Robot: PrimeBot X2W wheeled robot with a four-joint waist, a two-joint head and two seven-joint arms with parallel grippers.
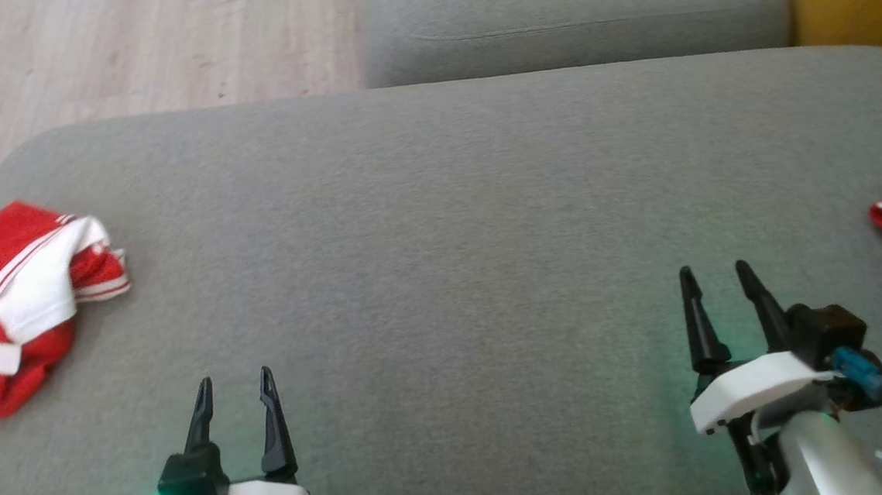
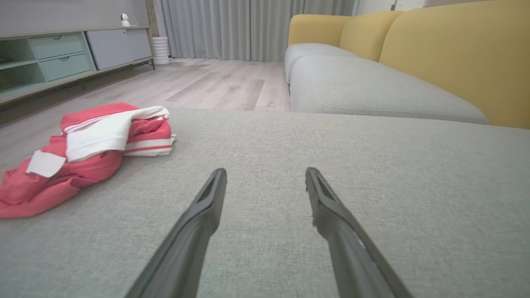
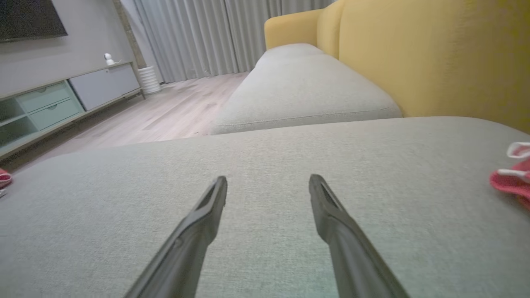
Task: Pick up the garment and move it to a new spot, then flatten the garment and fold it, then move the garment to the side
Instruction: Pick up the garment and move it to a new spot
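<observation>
At the left edge of the grey cushion (image 1: 439, 224), the crumpled red-and-white garment (image 1: 7, 363) is seen. It is judged soft, light, limp; its raised white fold (image 1: 34, 285) could be pinched. The left end effector (image 1: 234, 375) and right end effector (image 1: 714, 267) are spread open, empty.

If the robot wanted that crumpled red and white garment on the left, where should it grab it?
Probably the raised striped fold of the garment, on the side facing the left end effector. Coming in low across the grey cushion from that side looks best: the fold stands up in layers, while the rest lies flat.
</observation>
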